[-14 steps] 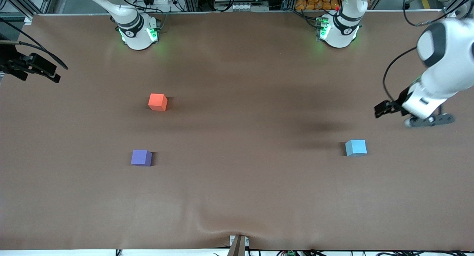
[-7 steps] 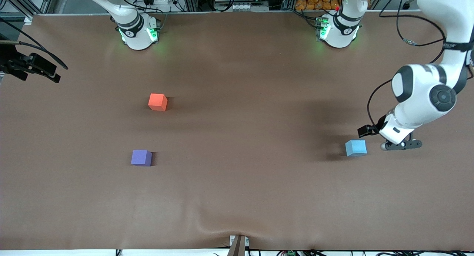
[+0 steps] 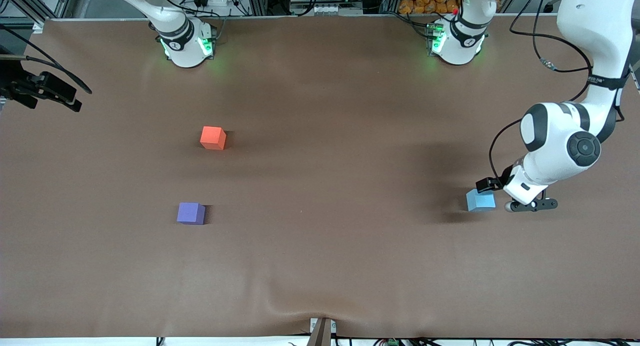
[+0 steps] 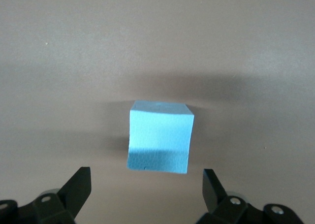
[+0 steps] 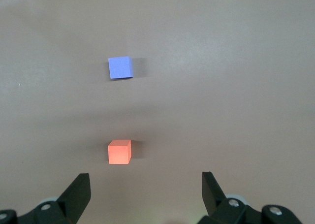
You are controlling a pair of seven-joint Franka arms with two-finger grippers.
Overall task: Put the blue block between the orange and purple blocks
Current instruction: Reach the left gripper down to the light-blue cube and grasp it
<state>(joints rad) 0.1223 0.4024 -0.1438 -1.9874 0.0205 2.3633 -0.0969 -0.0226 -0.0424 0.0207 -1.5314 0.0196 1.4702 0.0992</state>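
The blue block (image 3: 480,200) sits on the table toward the left arm's end; it also shows in the left wrist view (image 4: 160,138). My left gripper (image 3: 515,198) is low, still above the block, open and empty (image 4: 146,180), with the block just ahead of its fingertips, apart from them. The orange block (image 3: 213,137) and the purple block (image 3: 190,213) sit toward the right arm's end, the purple one nearer the front camera. My right gripper (image 5: 146,177) is open and empty, high over the table, looking down on the orange block (image 5: 119,151) and purple block (image 5: 120,67); it waits.
The brown table cover (image 3: 325,226) has a wrinkle at its front edge. The black thing at the table's edge at the right arm's end is my right gripper.
My left arm has swung down and in toward the blue block, ending still above it. The blocks and the right arm have not moved.
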